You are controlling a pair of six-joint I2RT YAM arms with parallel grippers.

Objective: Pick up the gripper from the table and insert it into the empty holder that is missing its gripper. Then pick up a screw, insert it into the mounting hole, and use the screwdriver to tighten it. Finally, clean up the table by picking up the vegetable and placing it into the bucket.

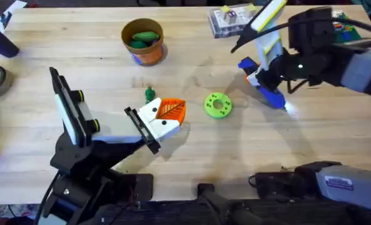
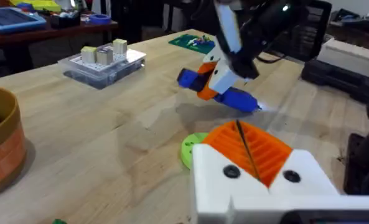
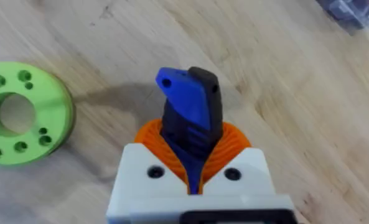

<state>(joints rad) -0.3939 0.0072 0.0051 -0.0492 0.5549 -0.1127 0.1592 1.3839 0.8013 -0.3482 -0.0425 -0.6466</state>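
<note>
In the overhead view, the right end effector (image 1: 268,80) is clamped on the thick bright-blue cylindrical screwdriver (image 1: 264,84), which lies tilted with its pale tip low toward the light wooden plank bench (image 1: 191,150) and its long axis slanting away from the arm. The left arm's own end effector, white and blocky with orange ribbed pads (image 1: 171,109), is well off to the side of the right end effector, past the lime-green ring-shaped disc (image 1: 218,105), which sits between them and is the one thing in the way. The left arm's own end holds nothing; the right arm is the one with the tool. Farther off, the round tan-orange bucket (image 1: 143,41) already holds the dark-green vegetable (image 1: 142,37), but a small green one still lies on the table. In the left wrist view, the left end effector (image 2: 246,146) shows its orange pads pressed together with nothing between them; ahead of it lie the disc (image 2: 189,149) and beyond that the held screwdriver (image 2: 224,93), and a clear plastic box (image 2: 103,62) stands farther still. In the right wrist view, the right end effector (image 3: 193,155) grips the screwdriver's blue handle (image 3: 187,106), with the disc (image 3: 22,112) just beside.
</note>
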